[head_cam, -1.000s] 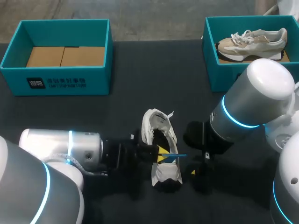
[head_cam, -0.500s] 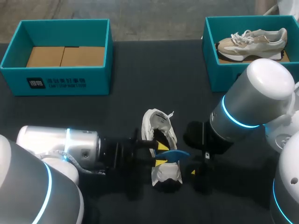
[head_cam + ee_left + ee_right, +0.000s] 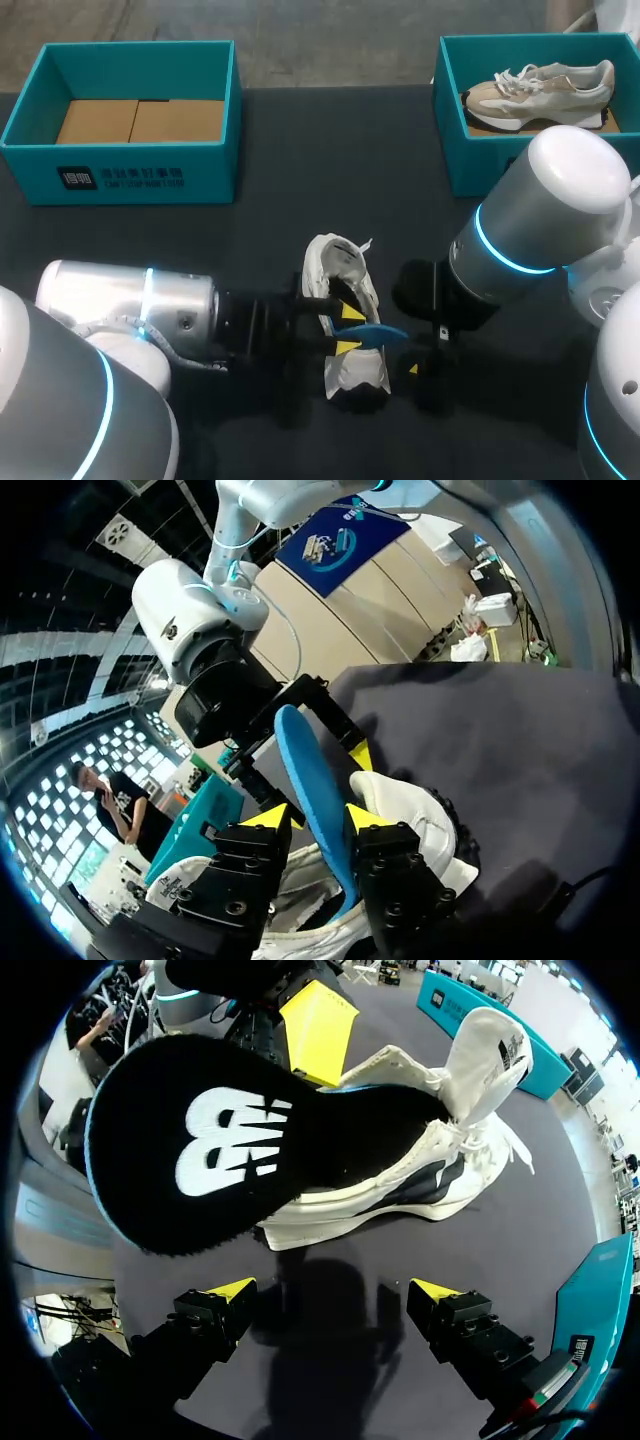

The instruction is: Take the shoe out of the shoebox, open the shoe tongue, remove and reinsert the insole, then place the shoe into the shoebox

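A white shoe (image 3: 333,262) lies on the dark table, toe toward the back. Its blue insole (image 3: 378,333) sticks out sideways over the heel opening toward my right arm. My left gripper (image 3: 347,329) is at the shoe's opening, open, with the insole (image 3: 300,760) standing loose between its fingers and one end down in the shoe (image 3: 410,805). My right gripper (image 3: 425,365) hangs open just right of the shoe. In the right wrist view the insole's black underside (image 3: 210,1150) fills the space ahead of that open gripper (image 3: 332,1290), with the shoe (image 3: 440,1150) behind it.
A teal shoebox (image 3: 125,175) with a cardboard floor stands at the back left. A second teal box (image 3: 470,160) at the back right holds a beige shoe (image 3: 540,85). My right arm's elbow (image 3: 560,190) overhangs that box's front.
My left gripper's fingers have spread apart and let go of the insole. The insole has turned from edge-on to flatter and sagged a little. The right arm has not moved.
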You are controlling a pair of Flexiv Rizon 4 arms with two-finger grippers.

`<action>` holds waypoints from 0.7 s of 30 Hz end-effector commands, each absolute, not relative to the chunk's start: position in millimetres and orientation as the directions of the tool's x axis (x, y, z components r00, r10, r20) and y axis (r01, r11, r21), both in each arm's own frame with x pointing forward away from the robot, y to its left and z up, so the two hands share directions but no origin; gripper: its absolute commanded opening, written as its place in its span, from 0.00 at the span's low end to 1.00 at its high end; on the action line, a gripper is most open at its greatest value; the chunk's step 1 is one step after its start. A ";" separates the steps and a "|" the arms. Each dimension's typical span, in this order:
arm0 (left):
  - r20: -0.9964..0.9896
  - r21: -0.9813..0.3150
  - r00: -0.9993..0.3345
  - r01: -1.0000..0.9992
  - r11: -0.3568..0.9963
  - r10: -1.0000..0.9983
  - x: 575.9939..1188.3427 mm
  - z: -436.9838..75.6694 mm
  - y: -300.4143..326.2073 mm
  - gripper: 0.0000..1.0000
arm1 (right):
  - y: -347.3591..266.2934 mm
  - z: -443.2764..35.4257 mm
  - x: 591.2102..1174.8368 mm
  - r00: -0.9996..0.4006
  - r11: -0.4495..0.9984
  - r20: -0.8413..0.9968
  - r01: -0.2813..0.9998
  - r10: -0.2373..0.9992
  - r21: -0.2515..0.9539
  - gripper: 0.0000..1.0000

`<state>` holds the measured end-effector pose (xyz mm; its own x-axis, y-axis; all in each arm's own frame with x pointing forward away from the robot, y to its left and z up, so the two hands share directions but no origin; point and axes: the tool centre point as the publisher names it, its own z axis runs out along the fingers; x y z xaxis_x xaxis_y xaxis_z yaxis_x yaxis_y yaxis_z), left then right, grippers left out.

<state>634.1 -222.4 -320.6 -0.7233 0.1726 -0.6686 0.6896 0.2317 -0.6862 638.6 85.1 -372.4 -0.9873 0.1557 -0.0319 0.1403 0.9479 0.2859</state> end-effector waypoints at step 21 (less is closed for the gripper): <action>-0.473 -0.773 -0.832 0.550 0.318 0.289 635.2 -318.3 -229.8 0.30 | 85.6 -374.0 637.8 -0.987 0.948 -0.033 0.140 0.156 0.287 1.00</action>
<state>634.6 -229.6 -320.0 -0.8321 0.2623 -0.4886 0.5521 0.3088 -0.7745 638.6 85.1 -372.4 -0.9873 0.1557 -0.0319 0.1403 0.9479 0.2860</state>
